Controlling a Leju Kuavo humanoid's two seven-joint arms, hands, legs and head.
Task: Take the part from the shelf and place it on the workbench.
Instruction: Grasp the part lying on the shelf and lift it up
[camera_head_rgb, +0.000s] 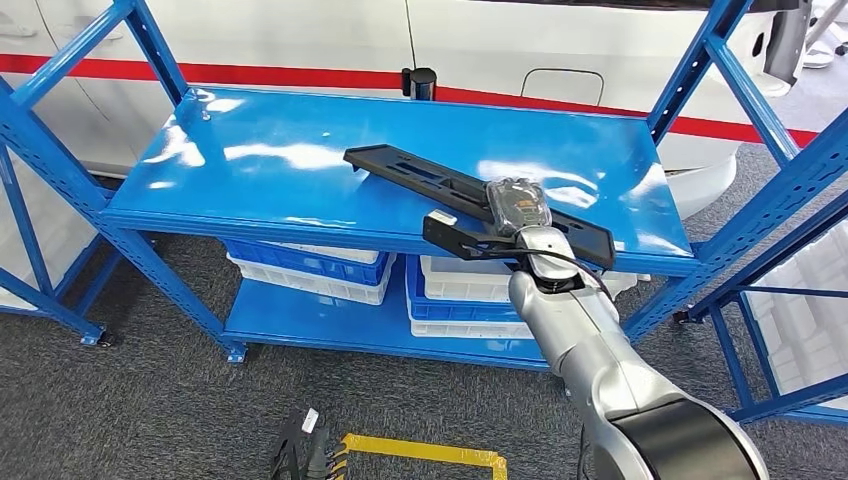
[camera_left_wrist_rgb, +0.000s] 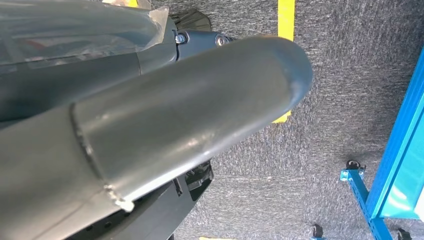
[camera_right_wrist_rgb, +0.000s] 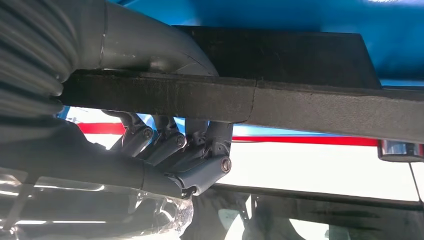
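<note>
A long black flat part (camera_head_rgb: 420, 175) is held slantwise above the blue top shelf (camera_head_rgb: 280, 150), with its near end reaching past the front edge. My right hand (camera_head_rgb: 518, 205), under a clear plastic cover, grips that near end. In the right wrist view the thumb (camera_right_wrist_rgb: 150, 45) lies on one face of the part (camera_right_wrist_rgb: 310, 105) and the dark fingers (camera_right_wrist_rgb: 175, 150) curl around the other. My left hand (camera_left_wrist_rgb: 190, 115) hangs over the grey carpet, thumb stretched out, holding nothing.
White and blue bins (camera_head_rgb: 310, 270) (camera_head_rgb: 460, 290) stand on the lower shelf. Blue uprights (camera_head_rgb: 700, 60) frame the rack, and another blue rack (camera_head_rgb: 790, 200) stands to the right. A white vehicle body with a red stripe (camera_head_rgb: 300, 75) is behind. Yellow tape (camera_head_rgb: 420, 450) marks the floor.
</note>
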